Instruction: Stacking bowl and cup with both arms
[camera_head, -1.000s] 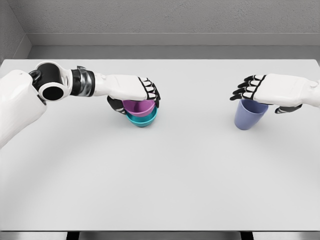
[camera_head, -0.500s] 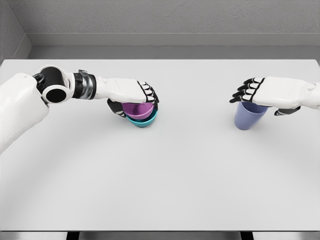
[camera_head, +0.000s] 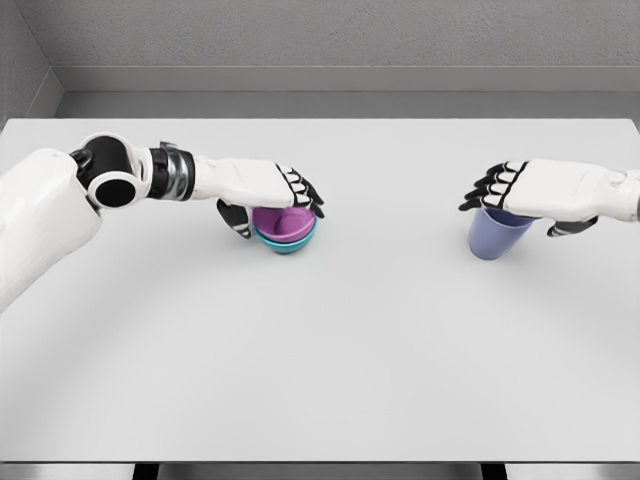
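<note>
Head view, setting: a pale grey tabletop (camera_head: 330, 350) fills most of the frame, with a grey wall along the top.
Head view, left arm: a white arm enters from the left edge and reaches toward the left-centre of the tabletop.
Head view, left robot hand (camera_head: 275, 195): lies palm down over the purple bowl, fingers curled over its far rim and thumb clear of its near left side, letting it go.
Head view, purple bowl (camera_head: 282, 220): sits nested inside the teal bowl, only its front wall showing under the hand.
Head view, teal bowl (camera_head: 288, 240): rests on the tabletop left of centre, its rim peeking out beneath the purple bowl.
Head view, right arm: enters from the right edge.
Head view, right robot hand (camera_head: 530, 192): palm down on top of the cup, fingers stretched out past it to the left, thumb clear of its right side, not holding it.
Head view, blue cup (camera_head: 494, 236): stands upright on the right of the tabletop, well apart from the bowls.
</note>
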